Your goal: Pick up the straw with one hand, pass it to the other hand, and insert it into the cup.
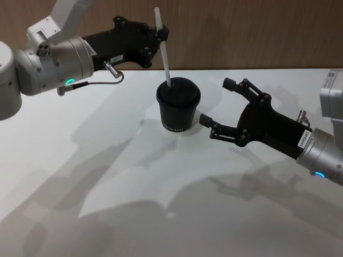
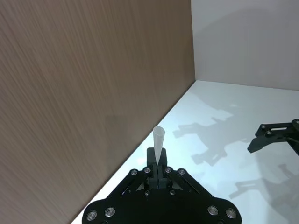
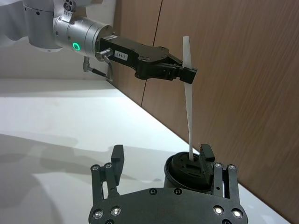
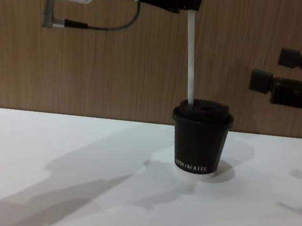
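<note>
A white straw (image 1: 163, 48) stands nearly upright with its lower end entering the lid of a small black cup (image 1: 178, 112), which sits on a white table (image 1: 107, 203) near its far edge. The left gripper (image 1: 161, 36), slender and black on a silver wrist with a glowing green ring, reaches in from the left above the cup, its fingers pressed together on the straw a little below the top end. The right gripper (image 1: 218, 107), to the right of the cup and close to it, has its fingers spread wide and holds nothing. The head view from above shows the round lid and both arms' shadows across the table. The chest view, from the side, shows white lettering low on the cup (image 4: 200, 140), its white base rim, and the straw (image 4: 190, 57) leaning slightly as it meets the lid; the right gripper (image 4: 273, 69) hangs above table height at the right edge. The left wrist view shows the straw's open top (image 2: 159, 144) rising from the closed fingertips, with a brown wood-grain wall (image 2: 84, 93) close beside it. The right wrist view looks between its own spread fingers at the cup (image 3: 189, 170) and shows the left gripper (image 3: 187, 74) clamping the straw (image 3: 188, 107) above. The wood wall runs behind the table.
</note>
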